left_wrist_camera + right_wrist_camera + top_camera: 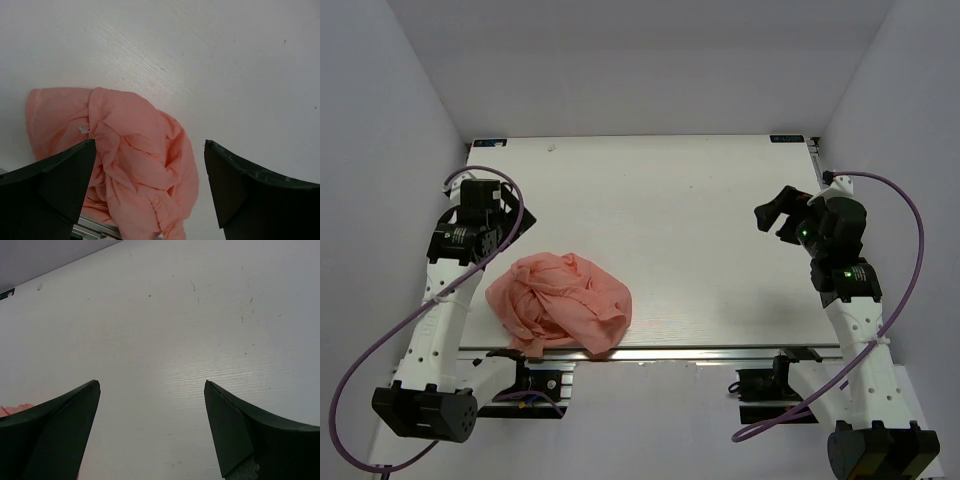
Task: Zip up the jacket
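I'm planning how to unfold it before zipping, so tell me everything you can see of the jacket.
The jacket is salmon-pink, thin, wrinkly fabric, crumpled into a loose heap; no zipper, hood or sleeve can be told apart. It lies on the white table at the near left, one fold reaching over the front edge. Only the table touches it; the open left claw hangs above it.

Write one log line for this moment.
jacket: crumpled at near table edge | left pincer: open, empty | right pincer: open, empty
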Controlling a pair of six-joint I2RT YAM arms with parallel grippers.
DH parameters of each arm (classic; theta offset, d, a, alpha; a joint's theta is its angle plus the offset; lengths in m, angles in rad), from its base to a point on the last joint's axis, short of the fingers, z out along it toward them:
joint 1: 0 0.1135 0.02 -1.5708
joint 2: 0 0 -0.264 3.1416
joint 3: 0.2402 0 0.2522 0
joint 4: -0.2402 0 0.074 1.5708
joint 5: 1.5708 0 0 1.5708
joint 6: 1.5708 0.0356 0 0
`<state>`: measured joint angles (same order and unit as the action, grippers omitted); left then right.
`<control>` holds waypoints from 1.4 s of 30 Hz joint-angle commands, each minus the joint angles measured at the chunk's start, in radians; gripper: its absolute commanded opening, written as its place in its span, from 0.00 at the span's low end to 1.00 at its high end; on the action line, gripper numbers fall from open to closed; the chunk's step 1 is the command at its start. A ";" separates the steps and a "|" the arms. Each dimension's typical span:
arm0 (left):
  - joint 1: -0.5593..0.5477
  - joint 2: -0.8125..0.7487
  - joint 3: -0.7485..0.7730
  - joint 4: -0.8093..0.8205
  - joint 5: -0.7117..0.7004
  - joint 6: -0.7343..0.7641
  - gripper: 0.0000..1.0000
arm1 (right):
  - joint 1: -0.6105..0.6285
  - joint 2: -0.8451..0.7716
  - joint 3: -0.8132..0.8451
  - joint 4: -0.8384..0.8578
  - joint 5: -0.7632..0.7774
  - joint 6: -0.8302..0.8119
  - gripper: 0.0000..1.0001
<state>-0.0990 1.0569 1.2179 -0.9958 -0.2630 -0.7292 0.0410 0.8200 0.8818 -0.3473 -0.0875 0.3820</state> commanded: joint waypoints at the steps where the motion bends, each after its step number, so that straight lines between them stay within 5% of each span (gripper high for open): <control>1: 0.004 -0.003 -0.015 -0.044 -0.012 -0.018 0.98 | -0.003 -0.005 0.032 0.008 0.008 -0.003 0.89; 11: 0.004 0.002 -0.132 -0.014 0.062 -0.035 0.98 | -0.003 0.004 0.016 0.004 -0.035 -0.023 0.89; 20: 0.004 0.066 -0.383 0.133 0.180 -0.065 0.98 | -0.003 0.022 0.020 -0.009 -0.060 -0.023 0.89; 23: 0.002 0.107 -0.465 0.263 0.260 -0.052 0.79 | -0.003 0.027 0.016 -0.004 -0.066 -0.023 0.89; 25: 0.004 0.158 -0.478 0.322 0.323 -0.036 0.20 | -0.003 0.031 0.013 -0.002 -0.069 -0.022 0.89; 26: 0.002 0.173 -0.466 0.354 0.341 -0.029 0.00 | -0.003 0.033 0.009 -0.002 -0.075 -0.023 0.89; 35: -0.076 0.179 -0.169 0.532 0.413 0.076 0.00 | -0.003 0.027 -0.041 0.036 -0.161 -0.022 0.89; 42: -0.241 0.268 0.233 0.667 0.468 0.137 0.00 | -0.003 -0.021 -0.050 0.057 -0.170 -0.037 0.89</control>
<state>-0.3077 1.3174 1.3159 -0.4686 0.1249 -0.6327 0.0402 0.8375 0.8356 -0.3408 -0.2249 0.3668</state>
